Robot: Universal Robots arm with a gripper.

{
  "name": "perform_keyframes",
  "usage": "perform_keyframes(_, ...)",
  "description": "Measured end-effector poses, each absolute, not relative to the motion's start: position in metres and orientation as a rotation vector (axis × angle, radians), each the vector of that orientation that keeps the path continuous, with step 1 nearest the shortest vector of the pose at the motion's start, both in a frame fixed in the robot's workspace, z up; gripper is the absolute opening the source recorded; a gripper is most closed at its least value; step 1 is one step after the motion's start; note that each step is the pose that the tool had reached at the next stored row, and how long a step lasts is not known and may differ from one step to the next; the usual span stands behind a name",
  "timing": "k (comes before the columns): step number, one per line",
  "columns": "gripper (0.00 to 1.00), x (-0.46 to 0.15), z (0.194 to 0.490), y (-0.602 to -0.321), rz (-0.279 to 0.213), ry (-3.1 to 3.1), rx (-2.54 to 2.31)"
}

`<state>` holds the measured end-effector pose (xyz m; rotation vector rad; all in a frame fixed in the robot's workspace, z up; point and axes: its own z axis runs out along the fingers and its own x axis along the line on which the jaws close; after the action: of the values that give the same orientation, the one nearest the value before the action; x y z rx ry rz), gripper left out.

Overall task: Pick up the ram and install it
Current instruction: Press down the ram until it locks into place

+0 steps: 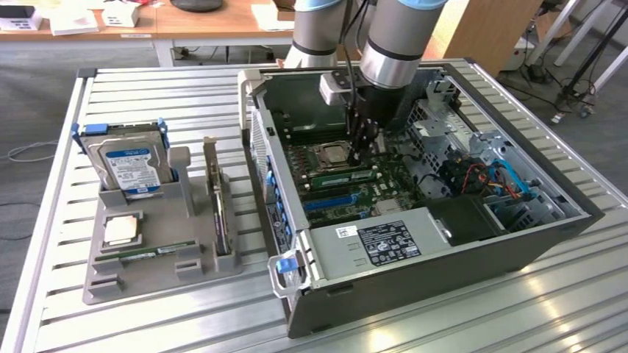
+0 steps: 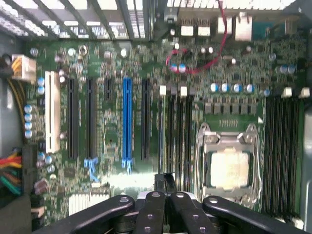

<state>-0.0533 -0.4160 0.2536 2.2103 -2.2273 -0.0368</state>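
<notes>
The ram (image 1: 343, 177), a narrow green stick with a white sticker, stands on edge in a slot of the motherboard (image 1: 393, 195) beside the processor socket (image 1: 331, 154). My gripper (image 1: 365, 151) reaches down into the open computer case (image 1: 442, 257), shut, with its tips just over the ram's far end. Whether they touch it I cannot tell. In the wrist view the ram (image 2: 161, 141) is edge-on in the slot nearest the long black slots. There the gripper (image 2: 165, 181) has its black fingertips pressed together with nothing between them, close to that slot's end.
A grey holder tray (image 1: 108, 283) stands at the exterior view's left. It carries a hard drive (image 1: 128, 165), a silver processor chip (image 1: 120, 229), an upright card (image 1: 218, 202) and another green stick (image 1: 147, 254). The case walls and the power supply (image 1: 387, 239) hem in the arm.
</notes>
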Motion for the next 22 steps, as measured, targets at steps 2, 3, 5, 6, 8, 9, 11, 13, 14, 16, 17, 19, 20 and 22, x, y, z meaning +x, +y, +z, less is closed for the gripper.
perform_keyframes(2, 0.11, -0.06, 0.253, -0.416, -0.037, -2.228, 2.21)
perform_keyframes(3, 0.11, -0.064, 0.253, -0.416, -0.037, -2.227, 2.21)
perform_keyframes(5, 0.11, -0.07, 0.253, -0.416, -0.037, -2.228, 2.21)
perform_keyframes(6, 0.11, -0.073, 0.253, -0.416, -0.037, -2.228, 2.21)
perform_keyframes(8, 0.11, -0.078, 0.253, -0.416, -0.037, -2.227, 2.21)
perform_keyframes(9, 0.11, -0.079, 0.253, -0.416, -0.037, -2.228, 2.21)
perform_keyframes(11, 0.11, -0.079, 0.253, -0.416, -0.037, -2.227, 2.21)
perform_keyframes(13, 0.11, -0.08, 0.253, -0.416, -0.037, -2.227, 2.21)
perform_keyframes(14, 0.11, -0.082, 0.253, -0.416, -0.037, -2.227, 2.21)
perform_keyframes(16, 0.11, -0.086, 0.253, -0.416, -0.037, -2.228, 2.21)
perform_keyframes(17, 0.11, -0.088, 0.253, -0.416, -0.037, -2.227, 2.21)
perform_keyframes(19, 0.11, -0.093, 0.252, -0.416, -0.037, -2.227, 2.21)
perform_keyframes(20, 0.11, -0.095, 0.252, -0.416, -0.037, -2.228, 2.21)
perform_keyframes(22, 0.11, -0.098, 0.252, -0.416, -0.037, -2.228, 2.21)
